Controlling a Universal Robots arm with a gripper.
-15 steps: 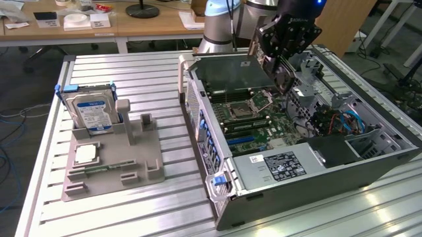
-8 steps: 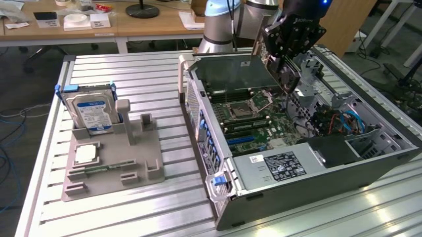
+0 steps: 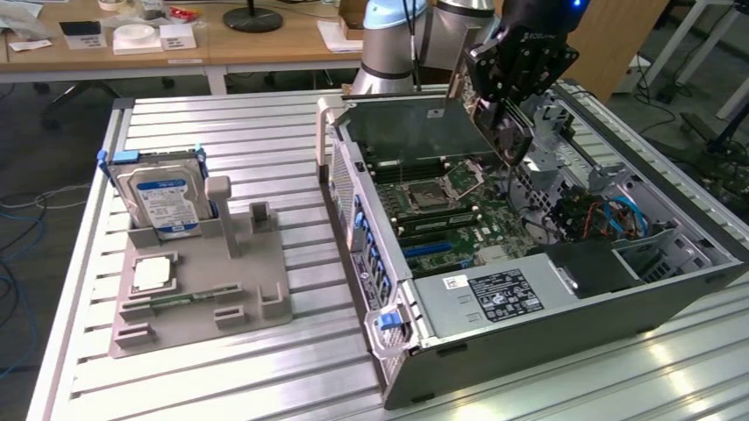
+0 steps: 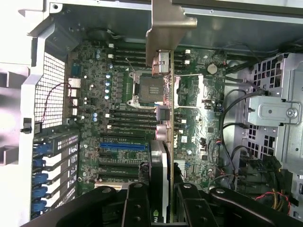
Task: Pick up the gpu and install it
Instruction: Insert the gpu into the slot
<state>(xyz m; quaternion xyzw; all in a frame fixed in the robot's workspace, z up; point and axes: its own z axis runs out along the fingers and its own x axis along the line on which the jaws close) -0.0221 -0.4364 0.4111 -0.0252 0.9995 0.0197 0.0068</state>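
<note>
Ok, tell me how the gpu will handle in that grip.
Probably stiff: the gpu runs straight, edge-on, out from the end effector. Likely fragile: a card with an exposed fan. Gripped at one end, it may pivot if its metal bracket knocks the case.

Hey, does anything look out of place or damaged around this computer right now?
Nothing looks spilled or broken. The gripper holds the graphics card edge-on above the motherboard of the open computer case, not seated in any slot. The processor chip lies out on the grey tray beside the case.
</note>
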